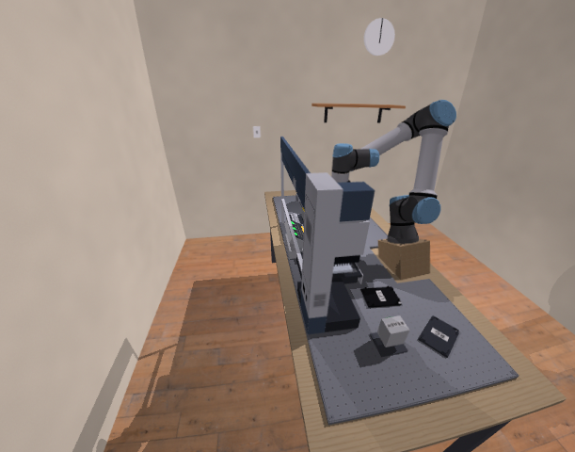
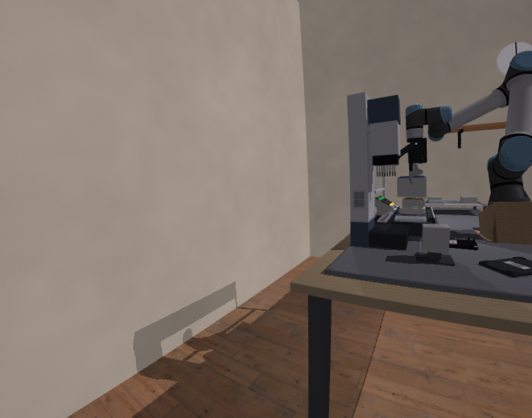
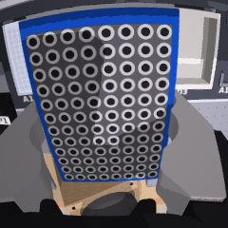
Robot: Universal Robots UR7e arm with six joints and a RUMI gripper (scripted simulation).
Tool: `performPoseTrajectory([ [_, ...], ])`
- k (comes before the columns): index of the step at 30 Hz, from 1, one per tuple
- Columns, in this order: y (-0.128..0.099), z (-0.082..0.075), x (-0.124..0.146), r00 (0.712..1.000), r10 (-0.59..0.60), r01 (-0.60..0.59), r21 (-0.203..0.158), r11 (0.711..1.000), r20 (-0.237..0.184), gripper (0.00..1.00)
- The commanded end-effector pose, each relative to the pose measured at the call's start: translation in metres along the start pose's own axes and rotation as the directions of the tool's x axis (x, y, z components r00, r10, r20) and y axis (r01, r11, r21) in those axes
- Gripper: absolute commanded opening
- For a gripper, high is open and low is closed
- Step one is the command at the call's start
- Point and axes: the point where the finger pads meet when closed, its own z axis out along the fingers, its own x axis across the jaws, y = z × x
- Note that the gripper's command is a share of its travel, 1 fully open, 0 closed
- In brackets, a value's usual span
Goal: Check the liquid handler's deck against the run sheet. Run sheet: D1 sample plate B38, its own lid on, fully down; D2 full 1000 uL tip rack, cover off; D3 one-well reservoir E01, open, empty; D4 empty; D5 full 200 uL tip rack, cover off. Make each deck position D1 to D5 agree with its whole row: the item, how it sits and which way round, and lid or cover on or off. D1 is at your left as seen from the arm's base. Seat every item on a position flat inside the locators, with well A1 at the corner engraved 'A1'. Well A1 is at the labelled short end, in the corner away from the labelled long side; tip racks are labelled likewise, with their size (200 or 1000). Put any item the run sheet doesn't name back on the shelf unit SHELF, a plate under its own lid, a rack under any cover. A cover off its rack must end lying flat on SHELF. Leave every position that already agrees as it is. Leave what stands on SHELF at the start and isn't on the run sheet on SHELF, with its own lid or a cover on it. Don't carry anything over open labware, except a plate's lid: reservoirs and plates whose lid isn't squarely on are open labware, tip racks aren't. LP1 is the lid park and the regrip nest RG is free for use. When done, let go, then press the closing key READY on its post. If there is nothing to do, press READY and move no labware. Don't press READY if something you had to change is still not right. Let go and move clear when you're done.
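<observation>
My gripper [image 3: 106, 93] is shut on a blue tip rack [image 3: 101, 97] with its cover off; the rack is full of tips. In the exterior view the rack [image 2: 411, 185] hangs a little above the deck, beside the liquid handler's pipetting head [image 2: 385, 166]. In the wrist view an open, empty one-well reservoir [image 3: 199, 53] sits on the deck at the upper right, and a pale plate edge [image 3: 10, 57] shows at the left behind the rack. The deck right under the rack is hidden.
The liquid handler's tower [image 1: 326, 243] hides most of the deck in the top view. Two black nests [image 1: 380, 297] [image 1: 439, 334] and the READY post [image 1: 393, 330] stand on the grey baseplate. The shelf unit [image 2: 454, 200] lies behind the deck near the arm's base.
</observation>
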Motion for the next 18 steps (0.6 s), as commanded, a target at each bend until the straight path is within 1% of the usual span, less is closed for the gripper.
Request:
performPoseTrajectory([
  [1, 0.000, 0.010, 0.000, 1.000, -0.001, 0.001, -0.001, 1.000, 0.001, 0.00],
  [18, 0.000, 0.035, 0.000, 1.000, -0.001, 0.001, -0.001, 1.000, 0.001, 0.00],
])
